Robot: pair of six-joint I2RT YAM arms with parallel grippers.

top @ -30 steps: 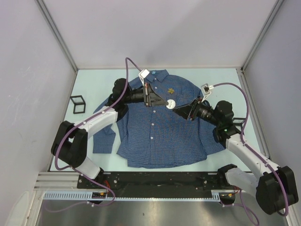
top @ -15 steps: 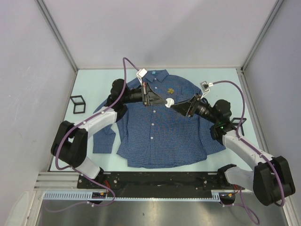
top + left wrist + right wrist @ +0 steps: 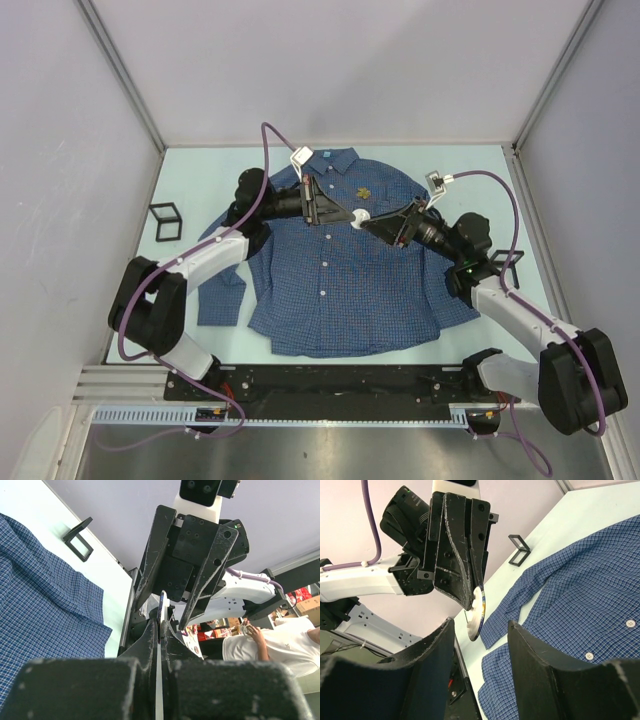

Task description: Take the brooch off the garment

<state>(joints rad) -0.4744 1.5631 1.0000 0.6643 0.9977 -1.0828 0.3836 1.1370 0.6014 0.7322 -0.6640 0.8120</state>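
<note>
Your left arm (image 3: pixel 205 258) and right arm (image 3: pixel 515 318) wear white shells between bulky black joints. A purple cable (image 3: pixel 371 510) loops off each wrist, near a small white camera box (image 3: pixel 303 157). Your jaws are matte black, scuffed grey at the edges and dotted with screw heads.

Bright, even light falls from above on the pale mint table (image 3: pixel 180 180) in the top view, without glare. The arms cast only faint, soft shadows on the blue fine-checked shirt (image 3: pixel 340 290). In the left wrist view the black left gripper (image 3: pixel 159 630) blurs towards the bottom edge. In the right wrist view the black right gripper (image 3: pixel 481 630) is also out of focus, the shirt's checks are crisp, and the thin white disc (image 3: pixel 476 614) looks nearly washed out.
</note>
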